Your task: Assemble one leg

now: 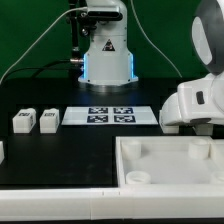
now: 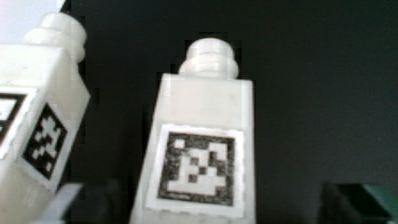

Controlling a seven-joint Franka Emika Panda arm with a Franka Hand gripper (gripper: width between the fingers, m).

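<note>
Nearest, one white tray-like piece (image 1: 170, 165) is lying on the black surface (image 1: 60, 150), two legs (image 1: 22, 121) are sitting at the exterior view's left, and the pincer (image 2: 214, 204) is gaping wide before two tagged legs (image 2: 205, 140).

The marker board (image 1: 110, 115) lies flat on the table (image 1: 60, 160). Behind it stands the robot base (image 1: 105, 55). To the exterior view's left of the marker board two legs stand side by side, the inner leg (image 1: 48, 120) near it and the outer leg (image 1: 22, 121) just beyond. Before the marker board, toward the exterior view's right, lies the tray-like piece (image 1: 165, 170). The arm (image 1: 200, 95) hangs just past the marker board's end on that side. In the wrist view the gripper (image 2: 214, 203) has one finger on either side of the middle leg (image 2: 205, 140), clear of it. A side leg (image 2: 36, 100) lies near, apart.
</note>
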